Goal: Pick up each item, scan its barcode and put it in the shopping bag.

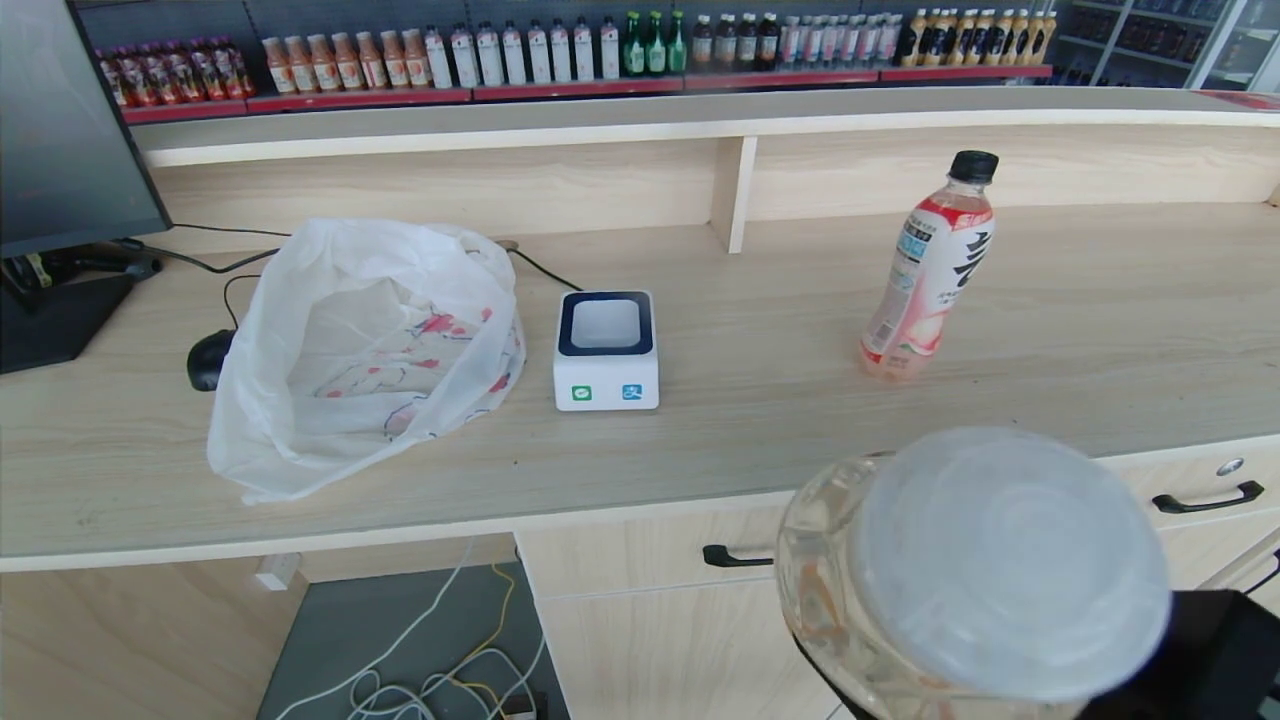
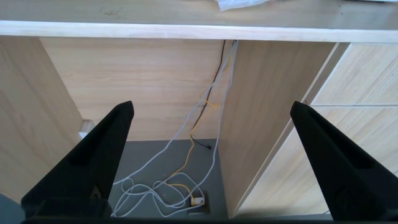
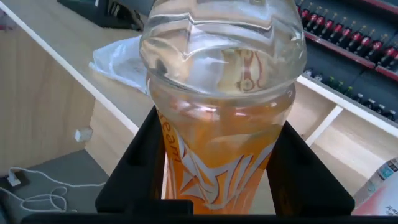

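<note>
Clear faceted bottle (image 3: 221, 93) in right pincer (image 3: 221, 180)

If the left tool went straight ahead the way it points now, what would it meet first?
Ahead of the left tool, probably the cables hanging in the recess under the counter, then the back panel. Depth is unclear.

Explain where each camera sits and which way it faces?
Head view: on the head, facing forward and down at the counter, shopping bag, scanner and pink bottle; right gripper low right, holding a clear bottle.
Left wrist view: on the left arm, facing under the counter at cables; left gripper's open fingers frame it.
Right wrist view: on the right arm, facing past the clear bottle toward the counter; fingers clamp it.
Shared: head and right wrist views both show that bottle and the bag.
</note>
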{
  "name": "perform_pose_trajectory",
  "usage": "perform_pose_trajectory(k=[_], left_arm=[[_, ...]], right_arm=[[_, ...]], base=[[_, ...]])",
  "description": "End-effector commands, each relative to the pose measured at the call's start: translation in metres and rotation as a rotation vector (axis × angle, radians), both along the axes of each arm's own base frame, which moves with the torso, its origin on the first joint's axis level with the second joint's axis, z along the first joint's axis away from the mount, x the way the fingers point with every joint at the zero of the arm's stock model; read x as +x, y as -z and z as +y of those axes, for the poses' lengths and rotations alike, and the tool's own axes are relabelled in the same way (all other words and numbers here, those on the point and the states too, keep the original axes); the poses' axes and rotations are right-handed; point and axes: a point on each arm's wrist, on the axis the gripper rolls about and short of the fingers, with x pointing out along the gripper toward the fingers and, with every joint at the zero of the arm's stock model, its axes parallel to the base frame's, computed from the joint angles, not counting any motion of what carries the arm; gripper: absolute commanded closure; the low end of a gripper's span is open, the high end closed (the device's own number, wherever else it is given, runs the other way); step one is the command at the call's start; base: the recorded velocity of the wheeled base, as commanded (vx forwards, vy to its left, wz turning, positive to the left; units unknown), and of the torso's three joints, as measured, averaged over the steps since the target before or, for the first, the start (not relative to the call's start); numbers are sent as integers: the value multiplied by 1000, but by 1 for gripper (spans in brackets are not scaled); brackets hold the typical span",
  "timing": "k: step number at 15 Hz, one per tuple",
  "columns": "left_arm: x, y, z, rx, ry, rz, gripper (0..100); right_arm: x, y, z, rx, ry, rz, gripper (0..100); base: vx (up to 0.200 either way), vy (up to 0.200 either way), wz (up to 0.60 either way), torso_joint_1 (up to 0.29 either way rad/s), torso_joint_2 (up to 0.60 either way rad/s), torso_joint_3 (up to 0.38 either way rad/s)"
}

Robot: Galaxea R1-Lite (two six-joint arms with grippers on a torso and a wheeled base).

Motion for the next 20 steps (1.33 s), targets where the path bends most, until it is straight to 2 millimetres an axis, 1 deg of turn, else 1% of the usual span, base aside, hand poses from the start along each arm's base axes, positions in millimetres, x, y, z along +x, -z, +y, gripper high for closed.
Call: perform_pose_trajectory(k=[1, 2, 3, 4, 5, 6, 8, 9, 11, 12, 13, 15, 16, 17, 20], left_arm=[[0, 0, 0, 0, 0, -1, 0], [0, 0, 0, 0, 0, -1, 0], [0, 0, 0, -1, 0, -1, 0], [0, 0, 0, 0, 0, -1, 0], [0, 0, 0, 0, 0, -1, 0], [0, 0, 0, 0, 0, -1, 0], [0, 0, 0, -1, 0, -1, 0], [0, 0, 0, 0, 0, -1, 0], [0, 0, 0, 0, 0, -1, 0], [0, 0, 0, 0, 0, -1, 0], [0, 0, 0, 0, 0, -1, 0], [0, 0, 0, 2, 0, -1, 0], [0, 0, 0, 0, 0, -1, 0], [0, 0, 0, 0, 0, -1, 0], [0, 0, 0, -1, 0, -1, 0]], right_arm=[[25, -19, 35, 156, 13, 61, 100], [38, -21, 43, 191, 28, 78, 100], [44, -22, 47, 213, 34, 91, 100], [59, -21, 53, 267, 45, 134, 100], [59, -21, 53, 267, 45, 134, 100], [84, -30, 57, 348, 82, 175, 100], [108, -40, 52, 401, 119, 225, 100], [120, -46, 48, 426, 97, 228, 100], [154, -53, 22, 394, 52, 185, 100], [163, -53, 13, 362, -3, 166, 100], [166, -54, 9, 351, -30, 161, 100], [166, -56, 7, 372, -32, 167, 100], [170, -58, 2, 399, 19, 161, 100], [171, -59, 1, 419, 48, 163, 100], [170, -62, -3, 450, 65, 139, 100]], base=[[0, 0, 0, 0, 0, 0], [0, 0, 0, 0, 0, 0], [0, 0, 0, 0, 0, 0], [0, 0, 0, 0, 0, 0], [0, 0, 0, 0, 0, 0], [0, 0, 0, 0, 0, 0], [0, 0, 0, 0, 0, 0], [0, 0, 0, 0, 0, 0], [0, 0, 0, 0, 0, 0], [0, 0, 0, 0, 0, 0], [0, 0, 0, 0, 0, 0], [0, 0, 0, 0, 0, 0], [0, 0, 0, 0, 0, 0], [0, 0, 0, 0, 0, 0], [0, 0, 0, 0, 0, 0]])
